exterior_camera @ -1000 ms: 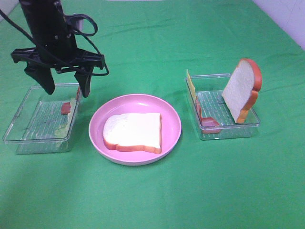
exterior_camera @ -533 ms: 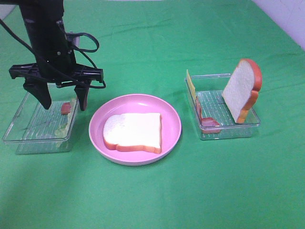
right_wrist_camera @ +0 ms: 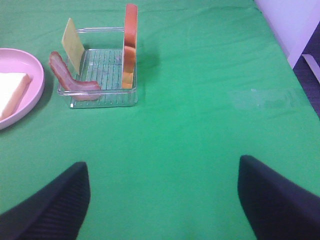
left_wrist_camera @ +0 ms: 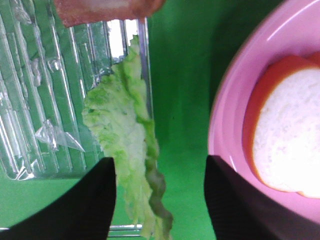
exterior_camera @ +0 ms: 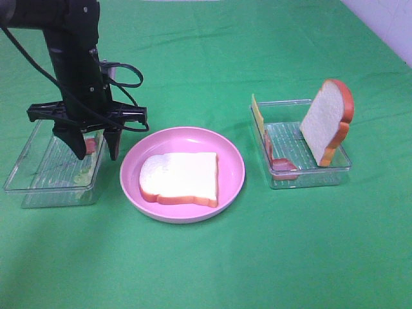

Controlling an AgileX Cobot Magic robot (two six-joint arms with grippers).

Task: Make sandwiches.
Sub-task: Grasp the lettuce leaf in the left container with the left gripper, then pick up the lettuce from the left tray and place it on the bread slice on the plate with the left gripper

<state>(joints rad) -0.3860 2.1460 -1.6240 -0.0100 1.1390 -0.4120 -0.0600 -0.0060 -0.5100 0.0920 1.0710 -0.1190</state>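
A white bread slice [exterior_camera: 180, 178] with an orange-brown crust lies flat on the pink plate [exterior_camera: 232, 151]. Pale green lettuce [left_wrist_camera: 125, 130] leans on the right wall of the left clear tray [exterior_camera: 38, 187], with a red bacon strip [left_wrist_camera: 100, 10] beside it. My left gripper [exterior_camera: 96, 154] is low over that wall, open, one finger inside the tray and one outside. The lettuce [exterior_camera: 82, 175] sits between its fingers [left_wrist_camera: 90, 200], close to one of them. My right gripper [right_wrist_camera: 162, 200] hangs open over bare cloth, away from the food.
The right clear tray [exterior_camera: 309, 180] holds an upright bread slice [exterior_camera: 328, 119], a yellow cheese slice [exterior_camera: 257, 114] and a bacon strip [exterior_camera: 282, 164]. The right wrist view shows the same tray [right_wrist_camera: 102, 97]. Green cloth covers the table.
My left gripper has come down and slightly right onto the left tray's right wall, and its jaws have narrowed. The right gripper has not moved.
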